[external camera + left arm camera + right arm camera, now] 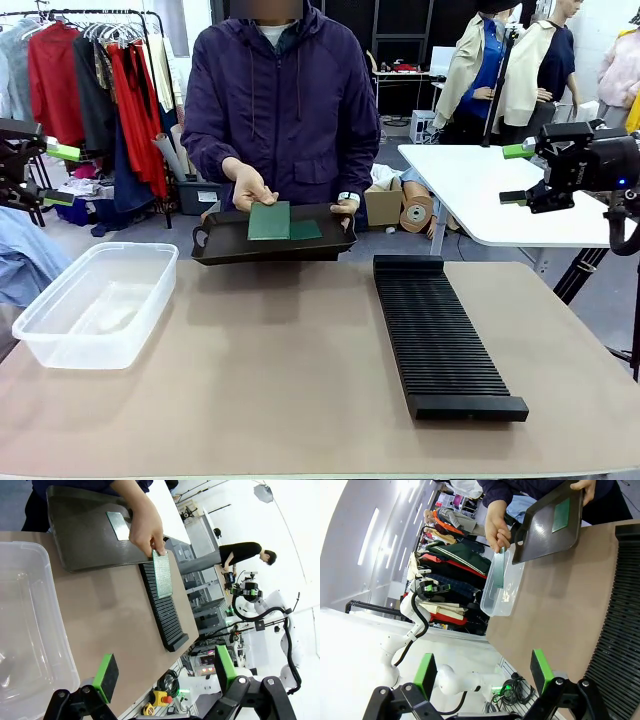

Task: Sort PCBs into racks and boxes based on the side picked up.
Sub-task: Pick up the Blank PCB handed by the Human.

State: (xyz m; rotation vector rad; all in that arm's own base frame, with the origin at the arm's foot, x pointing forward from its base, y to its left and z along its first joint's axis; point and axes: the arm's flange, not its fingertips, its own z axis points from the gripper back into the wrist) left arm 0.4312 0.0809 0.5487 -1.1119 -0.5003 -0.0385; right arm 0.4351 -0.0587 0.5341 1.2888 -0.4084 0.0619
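Across the table a person holds a flat black tray [225, 245] in one hand. The other hand lifts a pale green PCB [268, 220] [162, 575] [499, 570] just above it. A darker PCB [306, 230] [119, 525] [561, 515] lies on the tray. The clear box [95, 300] [25, 630] stands at the table's left, the ribbed black rack [440, 335] [165, 615] [620, 630] at its right. My left gripper [58, 175] [165, 672] hangs open off the left edge. Off the right edge, my right gripper [515, 175] [482, 672] is also open. Both are high and far from the PCBs.
The brown tabletop [270, 370] lies bare between box and rack. A white table [480, 190] stands behind at the right, and a clothes rail [100, 90] at the back left. Cardboard boxes [385, 205] sit on the floor beyond the far edge.
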